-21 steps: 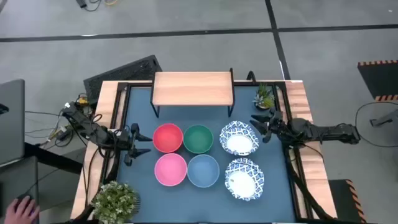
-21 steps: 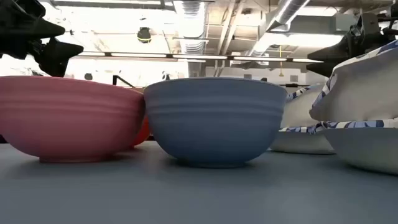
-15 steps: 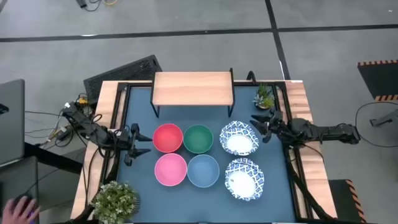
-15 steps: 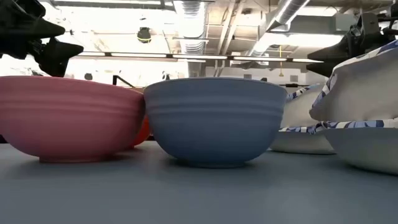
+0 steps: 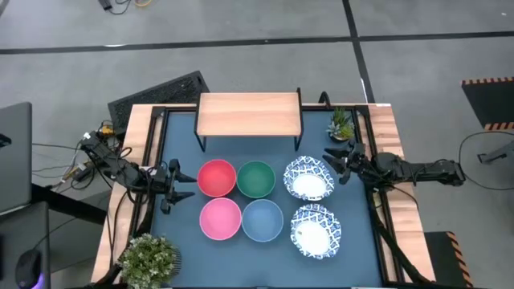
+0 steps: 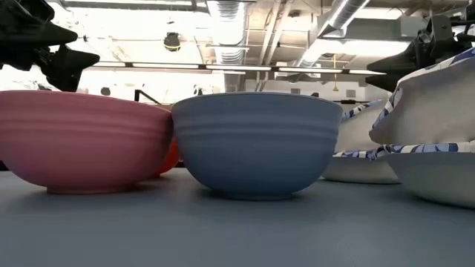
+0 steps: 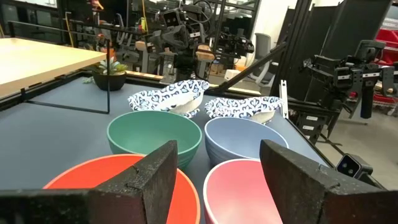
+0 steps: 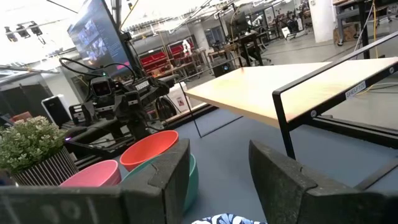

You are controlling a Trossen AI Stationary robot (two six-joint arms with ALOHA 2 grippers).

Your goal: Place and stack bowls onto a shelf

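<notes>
Six bowls sat on the bench [image 5: 165,132] in front of the shelf [image 5: 249,113], which stood bare. Left pincer [image 5: 183,186] waited beside the red bowl [image 5: 216,177], fingers apart. Right pincer [image 5: 330,164] hovered by a patterned bowl [image 5: 308,178], also parted.

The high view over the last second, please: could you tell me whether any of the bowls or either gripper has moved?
Nothing on the table visibly changed. The left gripper waits open beside the plain red round bowl, the right gripper open beside the white bowl with the blue-patterned rim, and the wooden-topped shelf holds no bowl yet.
</notes>
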